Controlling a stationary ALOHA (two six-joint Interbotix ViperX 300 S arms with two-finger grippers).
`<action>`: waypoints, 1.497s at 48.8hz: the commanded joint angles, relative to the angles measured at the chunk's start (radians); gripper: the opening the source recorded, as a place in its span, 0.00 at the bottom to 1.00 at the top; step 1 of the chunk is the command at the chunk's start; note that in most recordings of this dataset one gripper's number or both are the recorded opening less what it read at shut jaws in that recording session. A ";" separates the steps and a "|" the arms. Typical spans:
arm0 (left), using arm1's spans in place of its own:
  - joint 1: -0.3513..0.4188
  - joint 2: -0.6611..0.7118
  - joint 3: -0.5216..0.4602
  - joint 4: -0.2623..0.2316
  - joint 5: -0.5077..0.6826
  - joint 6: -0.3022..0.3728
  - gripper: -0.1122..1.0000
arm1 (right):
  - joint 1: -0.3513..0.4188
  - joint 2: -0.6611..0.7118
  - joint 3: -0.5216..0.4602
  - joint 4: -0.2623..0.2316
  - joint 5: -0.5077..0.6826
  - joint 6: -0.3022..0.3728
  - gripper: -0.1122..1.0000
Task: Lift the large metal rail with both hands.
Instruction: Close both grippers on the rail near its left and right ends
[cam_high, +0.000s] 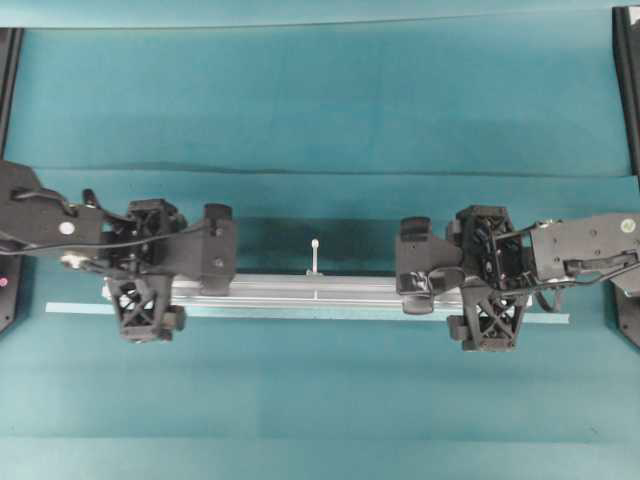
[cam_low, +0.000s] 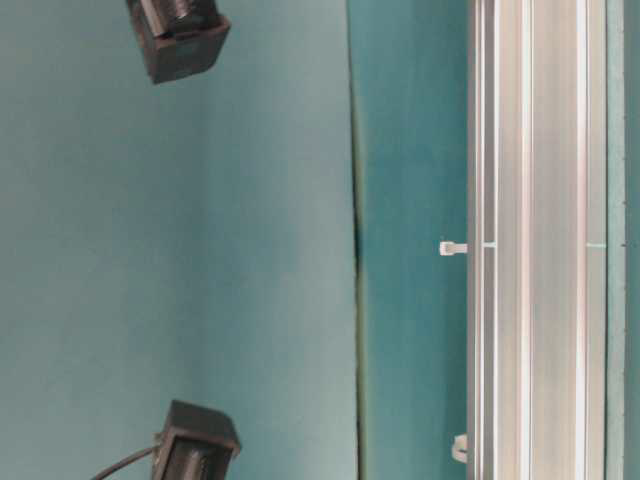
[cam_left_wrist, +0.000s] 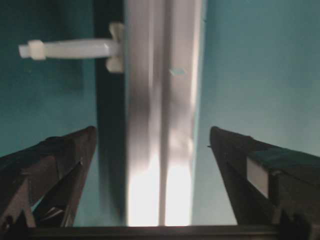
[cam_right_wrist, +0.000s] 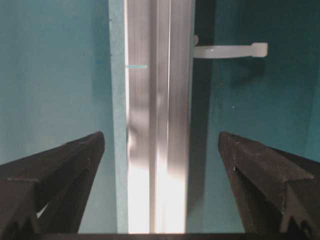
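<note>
Across the teal tabletop (cam_high: 320, 90) the metal rail (cam_high: 330, 290) lies flat and lengthwise, reaching from one arm to the other. It looks rigid and fairly heavy for its width, with smooth, shiny grooved faces that could slip, so I judge it wants a firm squeeze across its narrow width, near each end, with both ends raised together to keep it level.

Just beside its near edge runs a thin pale strip (cam_high: 80, 309), flat on the tabletop and longer than the rail; I would keep the fingers off it.

Over the rail's left end hangs the left pincer (cam_left_wrist: 152, 145), jaws spread wide with the rail between them and a clear gap on each side, holding nothing. The right pincer (cam_right_wrist: 161, 145) stands the same way over the right end, wide open and empty.

Small white pegs stick out sideways from the rail's far edge, one at mid-length (cam_high: 315, 255); each pincer has one ahead of its fingers, so grips should stay clear of them.
</note>
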 joint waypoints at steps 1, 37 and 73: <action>0.003 0.017 -0.009 0.000 -0.032 0.002 0.99 | 0.002 0.012 0.006 -0.002 -0.020 -0.002 0.97; 0.002 0.034 0.005 0.002 -0.094 -0.011 0.96 | -0.008 0.078 0.034 -0.003 -0.103 -0.002 0.93; -0.006 0.034 0.005 0.002 -0.115 0.000 0.42 | -0.012 0.089 0.020 0.055 -0.077 -0.002 0.45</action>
